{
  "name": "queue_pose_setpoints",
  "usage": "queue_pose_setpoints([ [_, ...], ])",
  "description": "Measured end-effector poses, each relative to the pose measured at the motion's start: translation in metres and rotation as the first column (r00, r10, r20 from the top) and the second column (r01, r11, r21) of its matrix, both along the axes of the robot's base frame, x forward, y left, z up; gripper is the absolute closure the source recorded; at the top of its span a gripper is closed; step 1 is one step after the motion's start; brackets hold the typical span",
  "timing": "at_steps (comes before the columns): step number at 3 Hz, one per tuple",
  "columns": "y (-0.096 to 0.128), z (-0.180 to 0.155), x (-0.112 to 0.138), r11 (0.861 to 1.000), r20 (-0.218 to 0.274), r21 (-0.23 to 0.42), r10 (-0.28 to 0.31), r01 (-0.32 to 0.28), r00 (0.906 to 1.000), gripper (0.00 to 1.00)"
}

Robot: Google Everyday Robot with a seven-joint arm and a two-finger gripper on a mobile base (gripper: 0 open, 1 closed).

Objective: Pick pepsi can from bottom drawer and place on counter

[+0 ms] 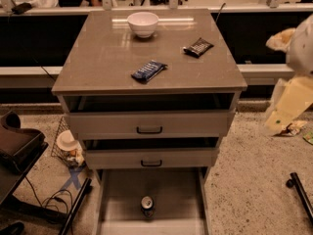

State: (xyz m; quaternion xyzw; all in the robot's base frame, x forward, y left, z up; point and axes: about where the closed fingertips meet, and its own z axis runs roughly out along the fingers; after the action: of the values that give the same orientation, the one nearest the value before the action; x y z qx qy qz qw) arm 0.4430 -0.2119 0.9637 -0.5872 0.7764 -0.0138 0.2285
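Observation:
The pepsi can stands upright on the floor of the pulled-out bottom drawer, near its front middle, silver top showing. The tan-grey counter is the cabinet top above it. My pale arm rises at the right edge of the view, off the cabinet's right side. The gripper hangs high there over the floor, well to the right of the can and above its level. It is not touching the can or the drawer.
On the counter are a white bowl, a flat blue snack wrapper and a black snack packet. The two upper drawers stand slightly open. A basket with a cup and cables sit at the left, and a black bar lies at the right.

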Motion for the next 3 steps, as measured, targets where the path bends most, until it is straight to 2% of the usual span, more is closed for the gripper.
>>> queue_pose_setpoints([
  [1, -0.001, -0.07, -0.012, 0.988, -0.008, 0.156, 0.019, -0.017, 0.9998, 0.0],
  [2, 0.01, -0.188, -0.034, 0.918, -0.021, 0.398, 0.005, 0.004, 0.9998, 0.0],
  [3, 0.011, -0.251, -0.035, 0.868, 0.031, 0.496, -0.011, -0.006, 0.9995, 0.0],
])
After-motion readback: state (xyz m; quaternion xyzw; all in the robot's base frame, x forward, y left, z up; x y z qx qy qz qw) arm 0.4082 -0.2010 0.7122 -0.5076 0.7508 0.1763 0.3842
